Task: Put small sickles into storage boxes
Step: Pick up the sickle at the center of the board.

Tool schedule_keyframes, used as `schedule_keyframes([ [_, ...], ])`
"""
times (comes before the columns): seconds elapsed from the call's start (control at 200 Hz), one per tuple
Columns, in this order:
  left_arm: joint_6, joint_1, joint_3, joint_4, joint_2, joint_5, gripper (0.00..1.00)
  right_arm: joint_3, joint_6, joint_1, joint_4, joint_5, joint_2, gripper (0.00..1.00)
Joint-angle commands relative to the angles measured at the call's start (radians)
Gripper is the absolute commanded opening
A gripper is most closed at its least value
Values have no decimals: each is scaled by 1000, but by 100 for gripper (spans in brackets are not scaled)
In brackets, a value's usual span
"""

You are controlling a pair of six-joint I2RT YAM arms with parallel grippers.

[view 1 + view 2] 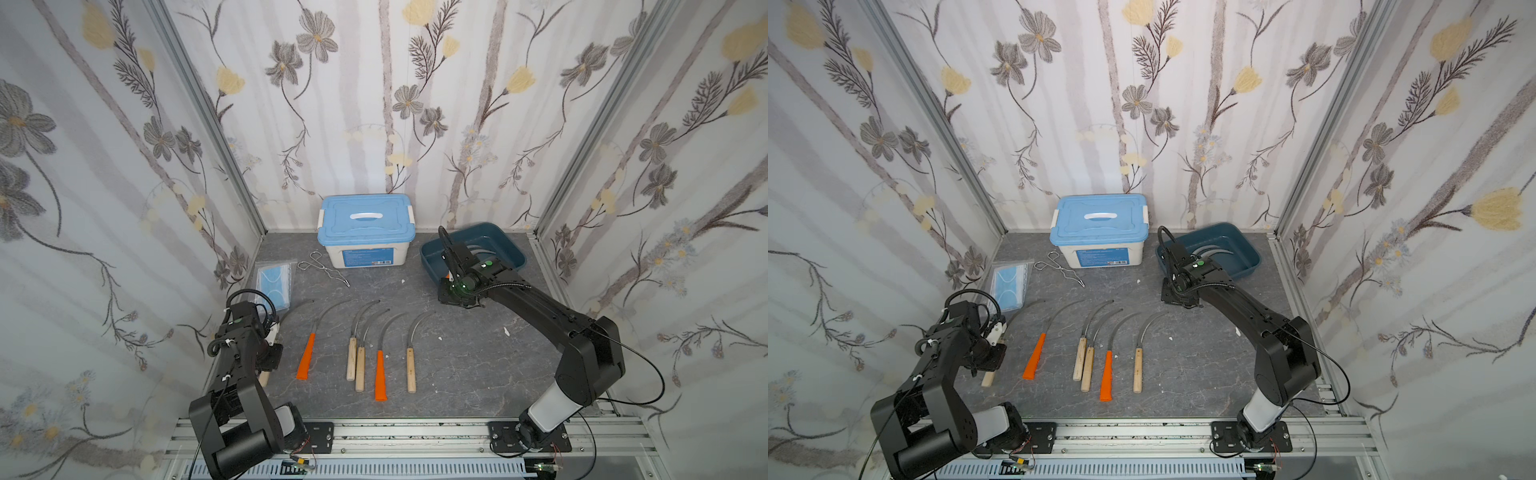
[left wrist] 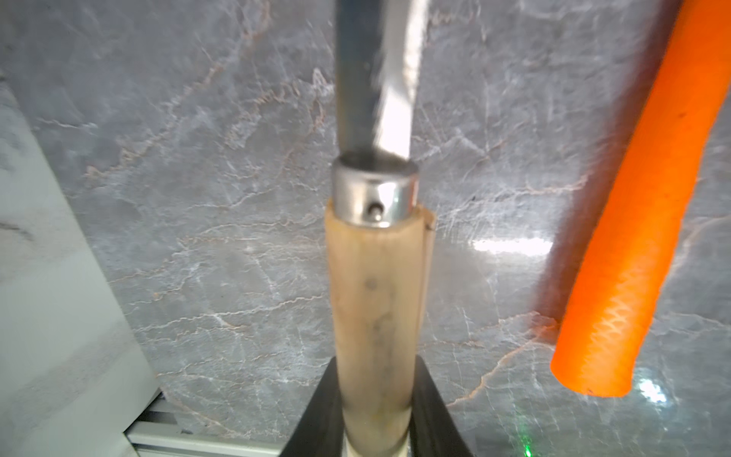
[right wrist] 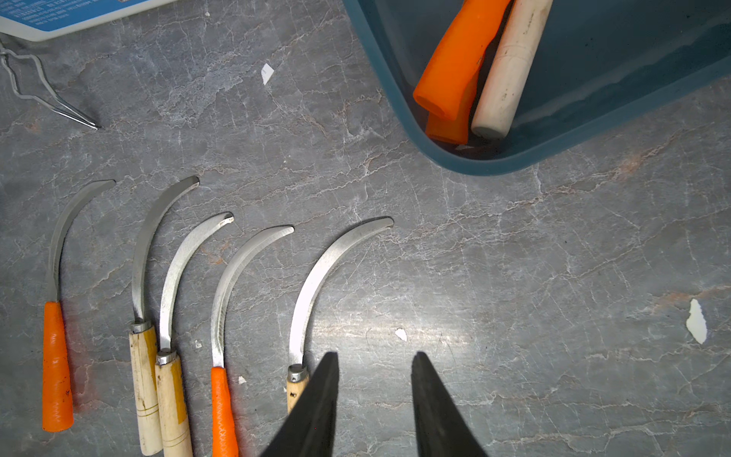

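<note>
My left gripper [image 2: 375, 366] is shut on the pale wooden handle [image 2: 375, 292] of a small sickle at the table's left side. Its blade [image 1: 297, 309] points away from the arm, and its handle end [image 1: 988, 378] shows beneath the wrist. Five more small sickles lie in a row on the table, from an orange-handled one [image 1: 306, 357] to a wooden-handled one [image 1: 411, 370]. The teal storage box [image 1: 513, 253] at the back right holds sickles with orange [image 3: 455, 59] and pale [image 3: 510, 67] handles. My right gripper [image 3: 375, 354] hangs open and empty over bare table, beside the box's near left corner.
A white box with a blue lid [image 1: 365, 230] stands at the back middle. Wire tongs [image 1: 324, 268] and a pack of masks [image 1: 272, 282] lie to its left. Small white scraps [image 3: 696, 320] dot the table. Patterned walls close in three sides.
</note>
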Motion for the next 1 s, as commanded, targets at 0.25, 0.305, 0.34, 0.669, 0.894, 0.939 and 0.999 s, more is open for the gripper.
schedule_keyframes([
  [0.25,69,0,125,-200,-125,99,12,37,-25,-49,17,-33,-10,34],
  [0.305,64,0,152,-226,-126,105,13,37,-27,-71,18,-44,-16,34],
  [0.34,59,0,170,-240,-126,108,12,33,-28,-83,21,-49,-19,34],
  [0.669,14,-31,327,-341,-148,144,12,-16,-24,-165,72,-86,-44,34],
  [0.894,-39,-113,439,-396,-152,150,12,-77,-16,-186,93,-83,-85,34],
  [0.939,-50,-136,464,-405,-147,149,12,-92,-16,-191,96,-84,-91,34],
  [0.999,-68,-163,491,-416,-140,144,12,-114,-13,-197,104,-85,-104,34],
])
